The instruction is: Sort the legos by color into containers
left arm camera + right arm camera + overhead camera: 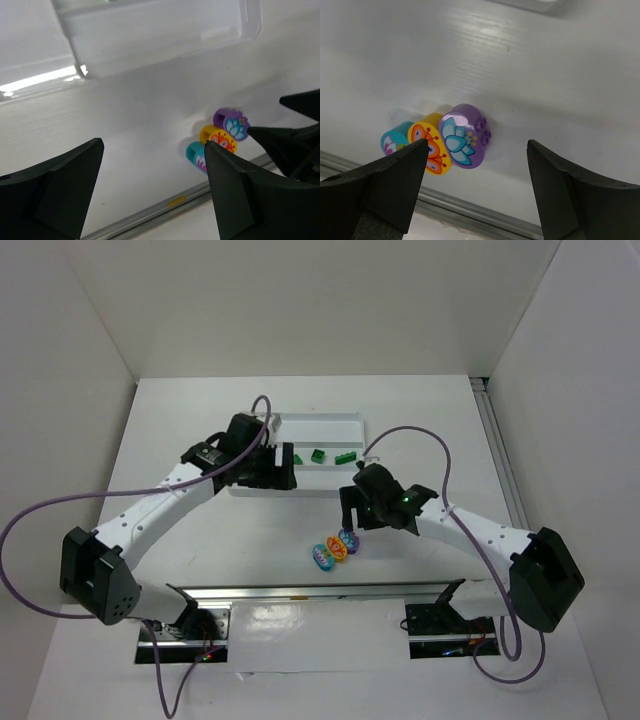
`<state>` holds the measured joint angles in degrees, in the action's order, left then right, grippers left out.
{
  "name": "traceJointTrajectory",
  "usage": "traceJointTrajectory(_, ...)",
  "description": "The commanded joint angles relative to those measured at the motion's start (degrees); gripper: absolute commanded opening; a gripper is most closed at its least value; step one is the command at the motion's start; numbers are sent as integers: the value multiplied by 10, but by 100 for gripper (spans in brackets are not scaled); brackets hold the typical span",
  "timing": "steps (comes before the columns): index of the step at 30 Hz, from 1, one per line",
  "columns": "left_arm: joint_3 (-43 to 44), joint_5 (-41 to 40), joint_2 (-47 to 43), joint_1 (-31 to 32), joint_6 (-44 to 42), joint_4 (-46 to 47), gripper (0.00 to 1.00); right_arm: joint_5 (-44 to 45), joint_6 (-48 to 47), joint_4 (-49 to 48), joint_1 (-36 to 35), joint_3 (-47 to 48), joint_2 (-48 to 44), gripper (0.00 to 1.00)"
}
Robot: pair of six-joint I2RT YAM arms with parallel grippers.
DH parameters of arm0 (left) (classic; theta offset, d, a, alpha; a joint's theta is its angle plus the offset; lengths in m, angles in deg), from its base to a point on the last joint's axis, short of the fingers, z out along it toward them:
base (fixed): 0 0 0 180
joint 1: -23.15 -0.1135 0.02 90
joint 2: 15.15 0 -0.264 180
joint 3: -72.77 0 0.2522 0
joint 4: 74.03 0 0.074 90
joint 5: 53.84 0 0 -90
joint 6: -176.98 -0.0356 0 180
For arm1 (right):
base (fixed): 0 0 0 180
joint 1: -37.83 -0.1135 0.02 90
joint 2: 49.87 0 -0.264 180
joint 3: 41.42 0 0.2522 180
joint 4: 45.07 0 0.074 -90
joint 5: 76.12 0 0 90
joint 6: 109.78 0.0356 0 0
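We were in a robotics lab cell: white walls [300, 300] boxed a white table [180, 420], with purple cables [410, 429] and a metal rail [320, 592].

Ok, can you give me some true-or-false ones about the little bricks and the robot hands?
1. The three green bricks lie in the white tray. True.
2. The purple brick is in the tray. False: it is on the table, next to the orange brick.
3. The right gripper is open. True.
4. The left gripper holds the teal brick. False: it is open and empty; the teal brick lies on the table.
5. The orange brick sits between the teal and the purple one. True.
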<state>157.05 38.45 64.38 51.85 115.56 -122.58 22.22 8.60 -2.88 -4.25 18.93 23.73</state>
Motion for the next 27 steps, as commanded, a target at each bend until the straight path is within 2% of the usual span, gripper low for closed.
traceJointTrajectory(1,-24,11,-2,26,-3,-16,94,-52,33,-16,-6,-4,-10,87)
traceJointTrajectory(4,-35,11,3,33,8,-16,93,-54,46,-33,-33,-4,14,89)
traceJointTrajectory(9,-83,63,-22,38,0,30,79,-54,74,-21,-33,3,39,88)
traceJointTrajectory(10,-88,113,-22,43,-12,36,79,-65,79,-21,-25,-3,44,88)
traceJointTrajectory(14,-98,208,42,56,-1,38,79,-85,79,-30,-19,-14,44,88)
traceJointTrajectory(20,-129,231,48,62,17,75,79,-114,68,-70,-19,-36,65,88)
traceJointTrajectory(21,-129,243,48,62,8,75,80,-124,68,-75,-19,-36,70,88)
traceJointTrajectory(22,-129,260,64,62,1,75,86,-131,68,-75,-19,-36,70,88)
traceJointTrajectory(23,-114,282,82,62,-15,56,90,-138,68,-92,-19,-31,76,88)
traceJointTrajectory(27,-124,289,114,62,-6,24,88,-199,68,-129,-13,-17,98,88)
